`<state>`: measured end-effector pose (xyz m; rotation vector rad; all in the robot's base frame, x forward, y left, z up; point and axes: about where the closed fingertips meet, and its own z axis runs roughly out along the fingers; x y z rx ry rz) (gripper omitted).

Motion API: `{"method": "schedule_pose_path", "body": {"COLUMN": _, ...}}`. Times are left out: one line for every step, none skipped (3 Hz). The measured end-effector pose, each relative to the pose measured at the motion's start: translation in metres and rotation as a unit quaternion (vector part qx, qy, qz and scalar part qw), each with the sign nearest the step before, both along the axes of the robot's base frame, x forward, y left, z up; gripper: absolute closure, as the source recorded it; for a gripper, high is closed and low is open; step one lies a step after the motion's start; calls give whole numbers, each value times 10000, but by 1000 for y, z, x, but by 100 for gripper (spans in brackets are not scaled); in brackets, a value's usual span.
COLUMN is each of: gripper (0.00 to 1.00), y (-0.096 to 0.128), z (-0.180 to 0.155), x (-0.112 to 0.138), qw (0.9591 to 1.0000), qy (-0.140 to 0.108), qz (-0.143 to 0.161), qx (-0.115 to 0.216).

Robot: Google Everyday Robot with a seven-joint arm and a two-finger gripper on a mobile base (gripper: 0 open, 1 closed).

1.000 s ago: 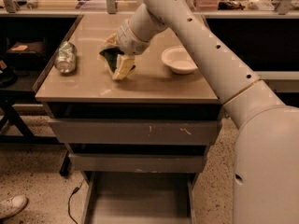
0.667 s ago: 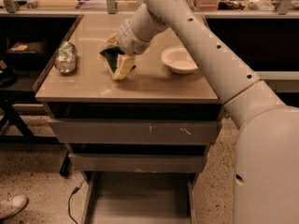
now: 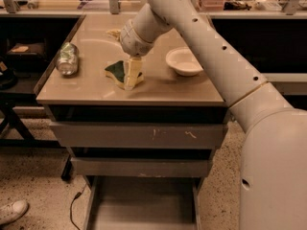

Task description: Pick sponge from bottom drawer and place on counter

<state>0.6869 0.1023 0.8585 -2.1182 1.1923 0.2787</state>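
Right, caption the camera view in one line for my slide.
Gripper at the sponge on the counter, between a crushed can and a white bowl; bottom drawer open below.

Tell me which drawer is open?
The bottom drawer, pulled out near the floor; the two above are shut. The gripper is at the sponge on the counter.

Glossy off-white arm, a thick tube dotted with small dark holes, widens into a bulky rounded body at four o'clock. Its pale hand sits eleven o'clock of centre.
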Motion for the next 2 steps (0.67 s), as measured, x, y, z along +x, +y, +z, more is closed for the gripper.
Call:
{"method": "schedule_pose_path", "body": {"gripper": 0, "y": 0, "z": 0, "x": 0, "qw": 10000, "qy": 0, "qz": 0, "qx": 0}}
{"method": "schedule_pose_path", "body": {"gripper": 0, "y": 2, "z": 38, "x": 2, "qw": 9995, "qy": -239, "qz": -100, "qx": -187}}
